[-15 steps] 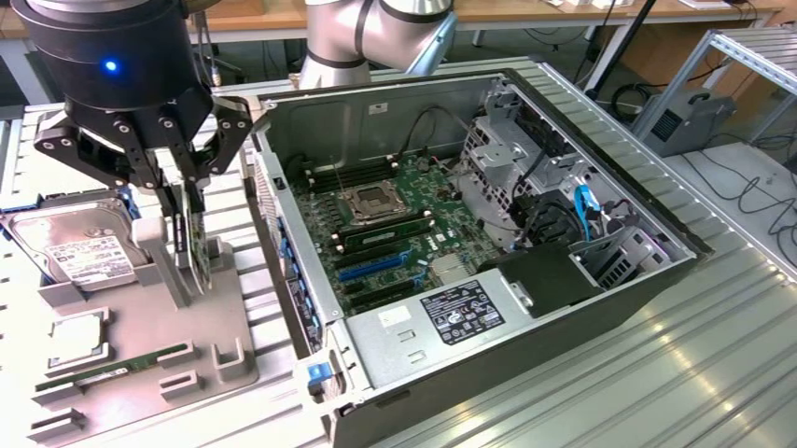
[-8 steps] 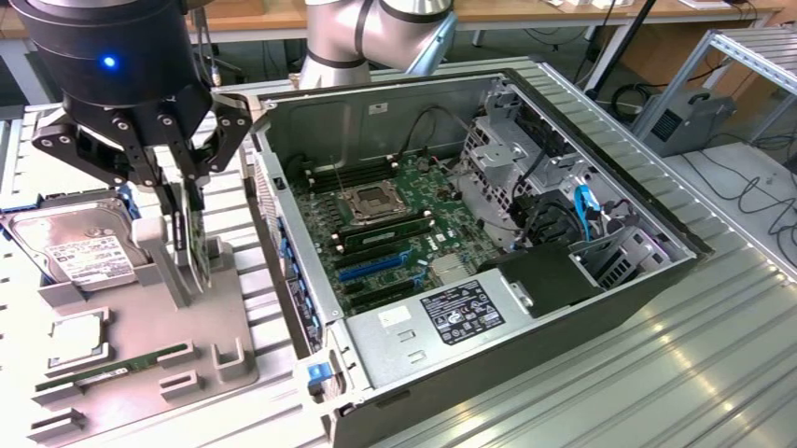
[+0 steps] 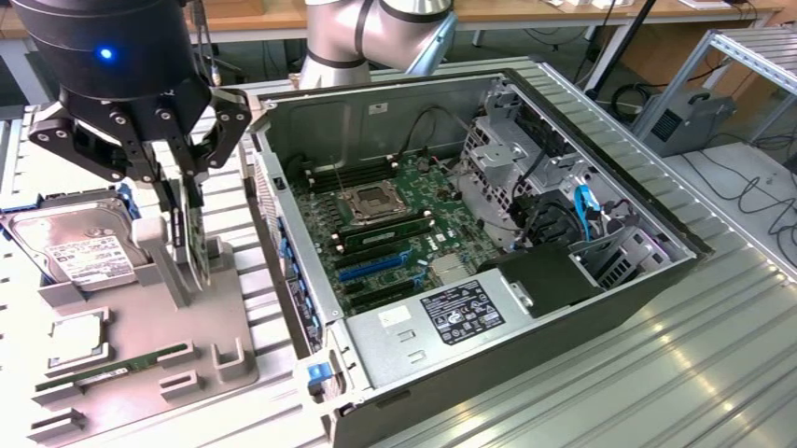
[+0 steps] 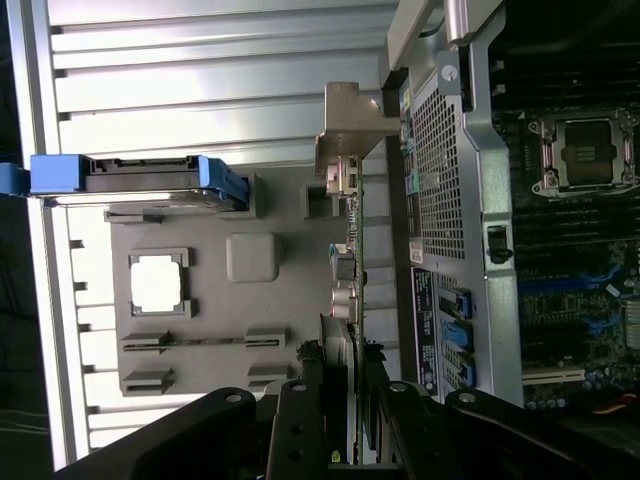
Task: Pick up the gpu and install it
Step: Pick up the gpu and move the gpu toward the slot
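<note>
The gpu (image 3: 190, 245) is a thin dark card standing on edge over the grey parts holder (image 3: 137, 369), to the exterior view's left of the open computer case (image 3: 585, 280). My gripper (image 3: 182, 191) comes down from above, and its two fingers press on the card's upper edge from both sides. In the wrist view the gpu (image 4: 350, 250) runs edge-on away from my gripper (image 4: 345, 405), with its silver bracket (image 4: 345, 125) at the far end. The motherboard (image 3: 398, 219) lies bare inside the case, with blue card slots (image 3: 373, 267).
On the holder lie a hard drive (image 3: 75, 245) with a white label, a square processor chip (image 3: 75, 341) and a green memory stick (image 3: 115, 366). The case wall (image 4: 440, 150) stands close beside the card. The arm's base (image 3: 361, 37) stands behind the case.
</note>
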Robot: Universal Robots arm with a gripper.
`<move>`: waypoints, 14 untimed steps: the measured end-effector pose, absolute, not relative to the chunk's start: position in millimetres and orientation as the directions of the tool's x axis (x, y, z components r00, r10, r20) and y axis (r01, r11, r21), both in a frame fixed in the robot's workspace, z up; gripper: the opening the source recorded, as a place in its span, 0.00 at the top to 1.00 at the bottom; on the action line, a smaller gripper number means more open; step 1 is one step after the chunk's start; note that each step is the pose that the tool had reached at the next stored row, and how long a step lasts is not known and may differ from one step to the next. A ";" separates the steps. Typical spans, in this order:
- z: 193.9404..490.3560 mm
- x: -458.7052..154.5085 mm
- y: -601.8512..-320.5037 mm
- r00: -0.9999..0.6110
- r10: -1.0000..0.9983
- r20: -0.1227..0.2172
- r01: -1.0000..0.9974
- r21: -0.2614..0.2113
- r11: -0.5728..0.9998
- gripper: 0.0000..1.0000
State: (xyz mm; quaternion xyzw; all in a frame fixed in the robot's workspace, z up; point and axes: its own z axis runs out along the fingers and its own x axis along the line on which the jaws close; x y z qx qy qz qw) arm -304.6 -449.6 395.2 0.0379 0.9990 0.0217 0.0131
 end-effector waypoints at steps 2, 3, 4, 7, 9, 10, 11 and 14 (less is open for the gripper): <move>395.9 -304.6 -449.6 -0.997 0.076 -0.024 0.075 0.044 0.996 0.74; 396.2 -304.6 -449.6 -0.997 0.076 -0.024 0.075 0.044 0.996 0.74; 396.5 -304.6 -449.6 -0.997 0.076 -0.024 0.075 0.044 0.996 0.74; 397.5 -304.6 -449.6 -0.997 0.076 -0.025 0.075 0.044 0.996 0.74; 398.3 -304.6 -449.6 -0.997 0.076 -0.024 0.075 0.044 0.996 0.74; 398.6 -304.6 -449.6 -0.997 0.076 -0.024 0.075 0.044 0.996 0.74; 399.2 -304.6 -449.6 -0.997 0.076 -0.024 0.075 0.044 0.996 0.74; 400.4 -304.6 -449.6 -0.997 0.076 -0.024 0.075 0.044 0.996 0.74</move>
